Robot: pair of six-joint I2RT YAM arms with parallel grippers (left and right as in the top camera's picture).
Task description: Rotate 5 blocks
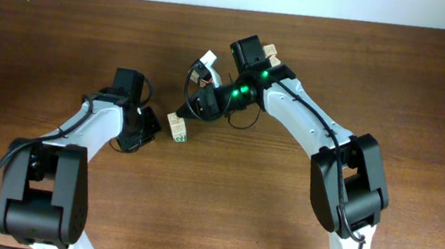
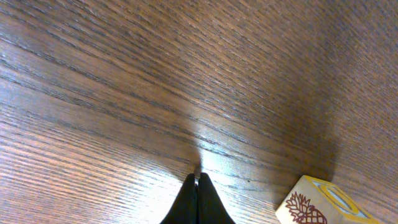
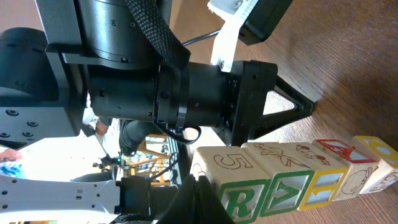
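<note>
The 5 blocks (image 3: 292, 174) form one joined line in the right wrist view. It runs from a cube with a 5 and a green R through green, yellow and red frames to a blue-marked end resting on the wood. From above only the line's pale end and a green face (image 1: 177, 127) show. My right gripper (image 3: 199, 198) is shut and empty, its tips against the 5 cube's edge; in the overhead view it (image 1: 185, 113) sits just above the line. My left gripper (image 2: 199, 182) is shut on nothing, tips at the table, left of a pineapple-marked cube (image 2: 317, 205). From above, the left gripper (image 1: 151, 127) is apart from the line.
Another pale cube (image 1: 270, 54) peeks out behind the right wrist at the back. The left arm's black body (image 3: 155, 81) fills the space beyond the line in the right wrist view. The dark wood table (image 1: 62, 45) extends to the far edge at the top.
</note>
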